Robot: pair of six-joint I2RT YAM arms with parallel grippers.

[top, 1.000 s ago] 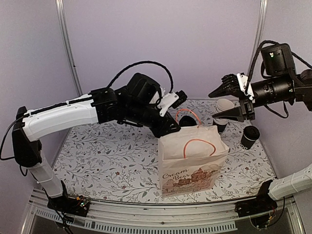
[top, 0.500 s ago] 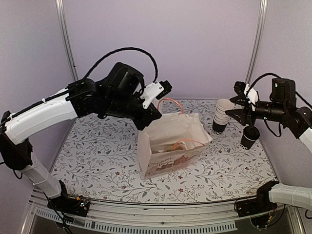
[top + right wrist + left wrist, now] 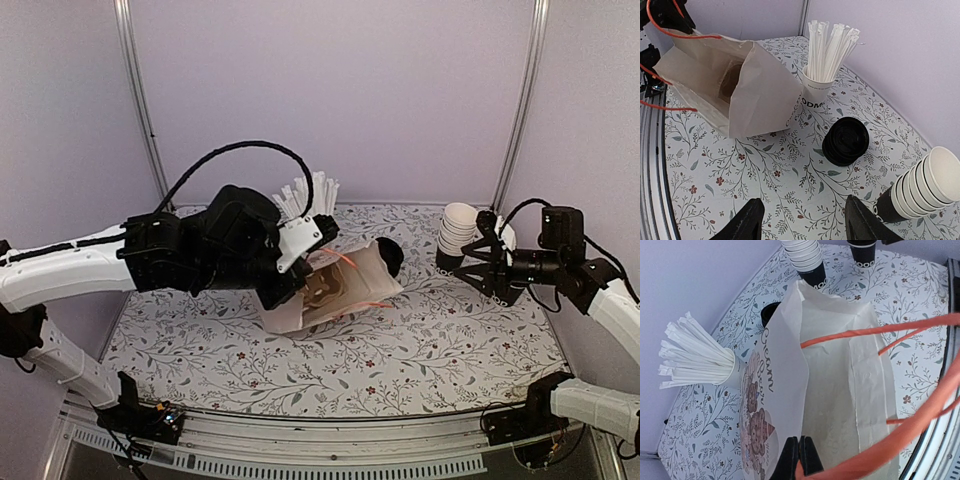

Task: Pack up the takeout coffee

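The takeout coffee (image 3: 863, 250), a black paper cup, shows only at the top edge of the left wrist view with its top cut off. In the top view my right gripper hides it. My left gripper (image 3: 800, 456) is shut on the rim and orange handle of the white paper bag (image 3: 345, 285). The bag lies tipped on its side with its mouth toward the front; it also shows in the right wrist view (image 3: 740, 95). My right gripper (image 3: 478, 260) is open and empty, well above the table beside the cup stack, with its jaws spread wide (image 3: 805, 225).
A stack of lidless, mostly white cups (image 3: 458, 232) stands at the back right. A round black lidded object (image 3: 845, 141) sits between the bag and the cups. A white cup of straws (image 3: 310, 195) stands behind the bag. Frame posts rise at the back corners.
My left arm has swung left, pulling the bag from upright to lying on its side. My right arm has come down from high up but is still well above the table by the cups.
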